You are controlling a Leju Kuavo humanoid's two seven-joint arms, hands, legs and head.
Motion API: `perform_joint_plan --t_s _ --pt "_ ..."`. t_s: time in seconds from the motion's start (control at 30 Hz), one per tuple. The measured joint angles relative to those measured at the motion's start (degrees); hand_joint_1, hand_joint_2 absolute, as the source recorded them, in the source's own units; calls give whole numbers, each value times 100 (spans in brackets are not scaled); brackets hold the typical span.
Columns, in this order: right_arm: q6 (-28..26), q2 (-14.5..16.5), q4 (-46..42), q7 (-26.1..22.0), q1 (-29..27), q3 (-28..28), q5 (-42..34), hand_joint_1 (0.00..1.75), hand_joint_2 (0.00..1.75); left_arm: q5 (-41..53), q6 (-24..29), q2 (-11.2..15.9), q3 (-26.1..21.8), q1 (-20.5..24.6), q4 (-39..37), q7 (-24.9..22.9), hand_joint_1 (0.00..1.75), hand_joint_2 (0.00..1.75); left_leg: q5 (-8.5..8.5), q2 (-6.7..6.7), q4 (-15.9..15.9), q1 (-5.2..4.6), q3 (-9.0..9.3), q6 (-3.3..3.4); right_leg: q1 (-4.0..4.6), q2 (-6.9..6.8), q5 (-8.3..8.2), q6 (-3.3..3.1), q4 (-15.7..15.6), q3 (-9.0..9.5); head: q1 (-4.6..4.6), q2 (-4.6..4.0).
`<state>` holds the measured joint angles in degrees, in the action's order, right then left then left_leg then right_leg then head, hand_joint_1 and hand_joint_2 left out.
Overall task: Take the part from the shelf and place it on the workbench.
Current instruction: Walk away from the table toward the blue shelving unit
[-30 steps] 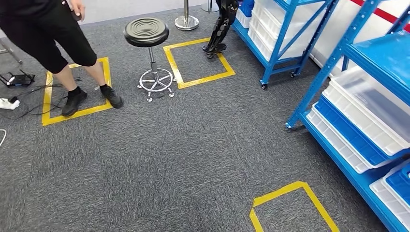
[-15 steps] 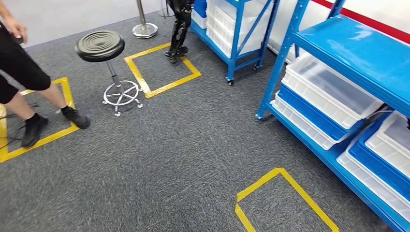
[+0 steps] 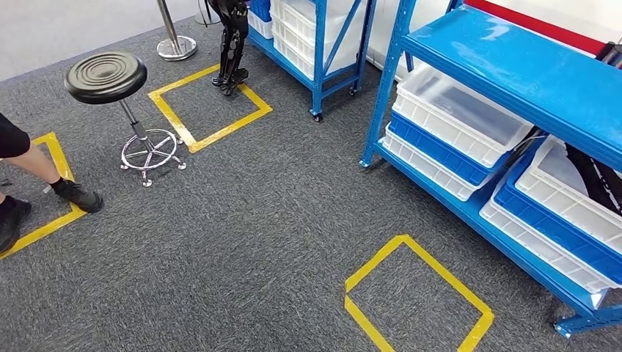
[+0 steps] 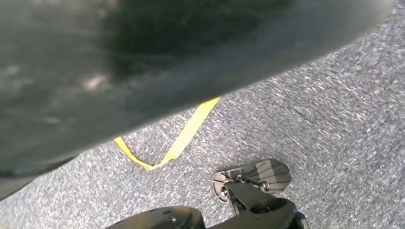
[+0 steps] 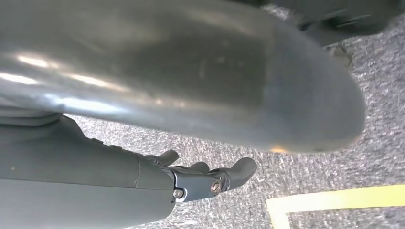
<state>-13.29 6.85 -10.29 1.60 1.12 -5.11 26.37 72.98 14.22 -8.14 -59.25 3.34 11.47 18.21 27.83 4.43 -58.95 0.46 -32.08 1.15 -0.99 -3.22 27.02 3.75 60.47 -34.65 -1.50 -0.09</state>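
Note:
A blue metal shelf runs along the right of the head view. Its lower level holds stacked white bins and blue bins. A dark, strap-like object lies in the white bin at the far right; I cannot tell what it is. In the right wrist view my right hand hangs over the carpet, fingers loosely stretched out and holding nothing. In the left wrist view a blurred grey mass sits close to the lens, and I cannot make out the left hand's fingers there.
A yellow tape square marks the carpet in front of the shelf. A black stool stands at the left, with a person's leg beside it. Further back are a second blue shelf, another tape square and another robot's legs.
The camera has turned to the right: the stool and the person slid left in the picture, and the blue shelf with its bins now shows more fully.

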Motion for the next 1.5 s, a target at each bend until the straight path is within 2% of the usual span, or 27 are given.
perform_joint_plan --t_s 0.07,0.13,0.2,0.27,0.33,0.37,0.4,0.5,0.57,0.63,0.7,0.77,0.83,0.87,0.9,0.97,1.0,1.07,1.13,1.2,1.23,1.3,1.33,1.37,1.4,1.43,1.5 --pt "0 3 0 -1 18 0 1 0 0 0 30 5 0 0 2 -7 0 0 32 101 10 -24 48 -74 36 -65 -81 -76 -206 102 -13 0" --pt "0 1 0 0 13 0 1 0 0 0 50 0 0 9 2 -8 0 0 65 179 26 2 115 -151 31 75 -114 -164 -232 115 -21 0" --pt "0 -2 0 1 7 0 3 0 0 0 55 -6 0 15 2 -6 0 0 240 12 -178 36 77 -207 -8 201 -136 -238 -261 161 -44 0" --pt "4 0 0 2 7 0 11 0 0 1 57 -6 0 9 1 -4 0 0 606 -296 -839 49 -213 -221 -14 324 -147 -290 -267 182 -72 0" --pt "22 5 0 11 8 0 18 0 0 2 57 -6 0 -3 0 -4 0 0 838 -433 -1497 50 -558 -214 10 477 -144 -312 -263 187 -76 0" --pt "32 5 0 17 4 0 19 0 0 2 56 -6 0 -8 0 -4 0 0 791 -453 -1571 50 -623 -206 19 561 -141 -315 -260 195 -76 0" --pt "40 5 0 23 -1 0 20 0 0 2 56 -6 0 -11 0 -4 0 0 631 -471 -1420 51 -583 -193 24 644 -139 -316 -257 209 -75 0" --pt "45 14 0 27 -1 0 25 0 0 4 56 -3 1 -12 -1 -4 0 0 48 -724 -363 68 -158 -162 38 867 -124 -297 -243 235 -74 0" --pt "54 25 0 45 1 0 39 0 0 14 55 -2 2 -6 -2 -4 0 0 -30 -840 -48 52 -36 -149 40 972 -122 -246 -241 199 -73 1" --pt "68 34 3 74 -20 0 57 0 0 31 51 -6 2 4 -2 -4 0 0 -49 -745 1 30 -24 -96 21 1043 -136 -177 -255 131 -73 1" --pt "79 39 7 94 -35 0 64 0 0 53 48 -10 1 6 -1 -1 0 0 -88 -630 59 35 -12 -13 35 856 -36 -152 -73 -3 -60 1" --pt "87 44 9 103 -22 1 67 0 0 69 42 -11 2 -2 -1 0 0 0 -98 -494 86 29 -9 40 50 539 262 -189 546 -316 -43 1" --pt "95 50 9 120 -11 2 82 0 0 82 31 -13 2 -10 -2 -5 0 0 -88 -337 85 17 -14 57 35 413 524 -187 1257 -682 -36 1" --pt "97 51 9 131 -15 3 93 0 0 90 21 -17 2 -11 -2 -9 0 0 -83 -265 84 16 -15 57 22 390 540 -149 1384 -749 -34 0" --pt "99 46 9 142 -21 3 107 0 0 96 5 -24 2 -10 -2 -10 0 0 -78 -203 84 18 -13 54 8 362 467 -91 1269 -691 -31 0" --pt "101 31 8 151 -24 6 140 0 0 107 -29 -48 4 -8 -2 -10 0 0 -59 -94 82 15 7 28 -14 172 179 16 473 -267 -24 0" --pt "101 24 8 154 -13 8 157 0 0 115 -46 -61 5 -9 -3 -8 0 0 -39 -43 79 0 23 -2 -10 49 49 32 90 -47 -21 0" --pt "102 11 7 162 7 12 183 0 0 143 -77 -81 8 -8 -7 -7 0 0 1 54 76 -28 73 -73 14 -80 -92 -29 -277 158 -30 0" --pt "97 -10 7 172 9 13 190 0 0 179 -116 -107 11 1 -9 -13 0 0 31 151 92 -21 132 -140 27 37 -129 -120 -275 157 -43 0" --pt "67 -37 7 171 2 13 178 0 0 203 -151 -136 16 10 -9 -19 0 0 172 26 -53 17 127 -200 -13 159 -147 -196 -303 194 -58 0" --pt "44 -49 7 164 0 13 172 0 0 214 -171 -147 18 10 -10 -22 0 0 326 -109 -286 34 43 -220 -39 220 -159 -234 -315 222 -70 0" --pt "-3 -69 7 142 -3 13 166 0 0 251 -204 -163 24 -1 -15 -37 0 0 712 -370 -1030 51 -282 -234 -42 343 -165 -275 -316 224 -92 0" --pt "-21 -79 7 131 -4 13 164 0 0 274 -222 -166 32 -7 -17 -50 0 0 831 -416 -1366 51 -453 -237 -33 418 -165 -280 -314 227 -94 0" --pt "-37 -90 7 125 -7 13 162 0 0 292 -232 -169 44 -14 -17 -63 0 0 841 -437 -1545 52 -561 -237 -25 499 -164 -280 -311 233 -94 0" --pt "-46 -102 7 122 -10 13 160 0 0 303 -239 -172 58 -19 -17 -74 0 0 730 -452 -1504 55 -572 -232 -22 584 -162 -280 -309 242 -93 0" --pt "-53 -113 7 121 -11 12 159 0 0 308 -242 -174 71 -21 -17 -81 0 0 518 -477 -1235 64 -476 -224 -23 669 -161 -278 -307 256 -93 0" --pt "-59 -128 7 120 -7 12 158 0 0 308 -242 -179 90 -24 -21 -87 0 0 108 -697 -457 100 -164 -217 -14 822 -149 -257 -291 261 -95 0"
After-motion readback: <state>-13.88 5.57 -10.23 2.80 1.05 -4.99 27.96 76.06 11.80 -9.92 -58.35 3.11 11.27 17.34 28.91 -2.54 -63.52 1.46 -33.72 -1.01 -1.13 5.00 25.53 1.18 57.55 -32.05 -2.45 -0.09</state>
